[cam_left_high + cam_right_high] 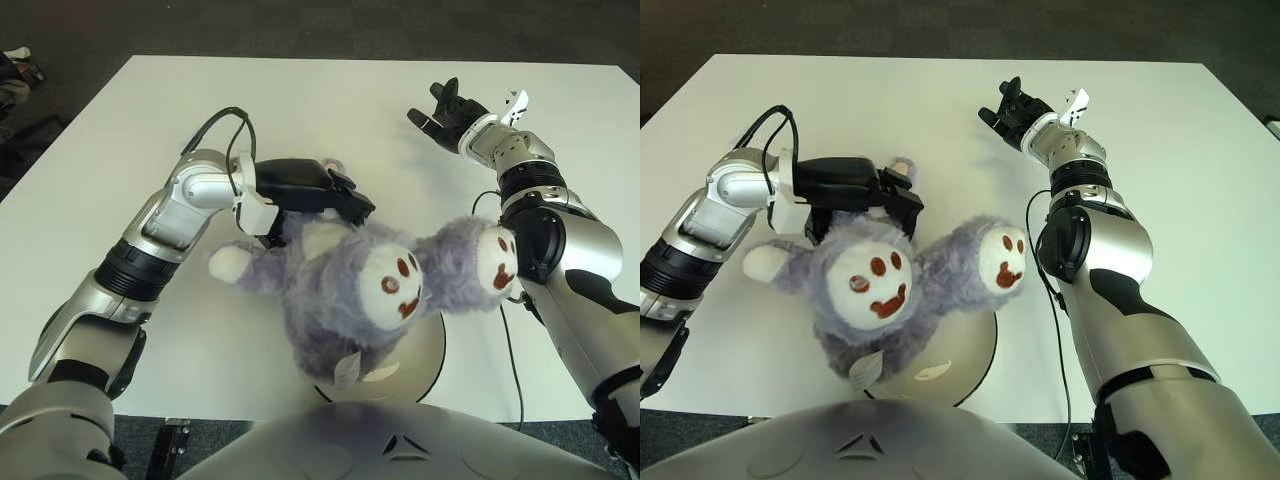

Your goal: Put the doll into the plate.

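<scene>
My left hand [855,190] has its fingers clamped on the doll's [875,290] neck; the doll hangs over the plate [960,365], partly overlapping its left rim; I fear it may flop off that rim on release; right hand [1015,110], fingers spread, idles well beyond the plate.

left hand [865,195] gripping doll [880,290], seemingly over plate [965,365]

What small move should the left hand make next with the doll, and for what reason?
Probably lower a little more and then open. The left hand grips the doll from the front, and its body already hangs over the plate, though its arm sticks out left. The right hand is raised, empty.
</scene>
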